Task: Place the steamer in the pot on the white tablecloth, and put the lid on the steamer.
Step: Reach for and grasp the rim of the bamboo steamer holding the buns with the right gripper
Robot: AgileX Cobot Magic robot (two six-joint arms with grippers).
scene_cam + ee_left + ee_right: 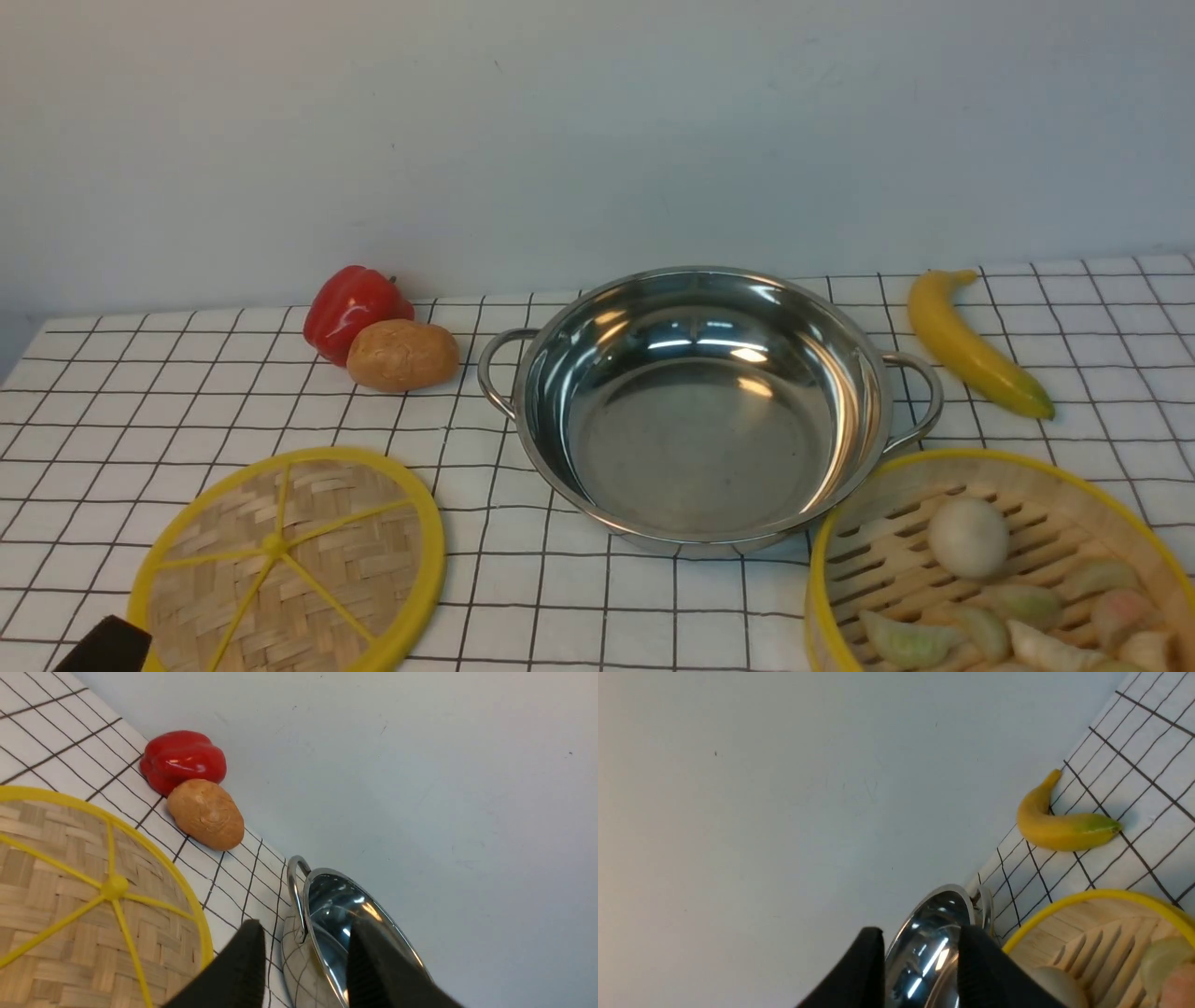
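**A:** Start left of the pot. What's there?

**B:** The flat, round woven-bamboo lid (285, 560), with its yellow rim and spokes. It lies on the white, black-gridded tablecloth (112, 411) covering the table, near the wide, shiny steel pot (700, 439) but apart from it. It lies flat with the spokes up, so the rim is free all round for a pinch.

**A:** And the left hand?

**B:** The left hand (306, 933) hangs by the lid's near left edge. Its two black fingers are parted with nothing between them. The dark corner low in the front view is probably that hand, but too little shows to be sure.

**A:** Behind the lid?

**B:** A glossy red bell pepper (355, 308) and a brown potato (403, 355), touching each other. They sit left of the pot's left handle, clear of the work.

**A:** The pot itself?

**B:** It is empty, with its loop handles out to either side, so nothing blocks the steamer from going in.

**A:** And to the right of it?

**B:** A yellow banana (971, 350) lies beyond the right handle. Nearer, the round bamboo steamer (990, 455), with a yellow rim and slatted base, sits on the cloth just beside the pot, not in it. It carries a white bun (968, 537) and pale dumplings (1008, 607), so I judge it needs a level lift. The right hand (920, 933) hovers outside the front view, fingers apart, holding nothing.
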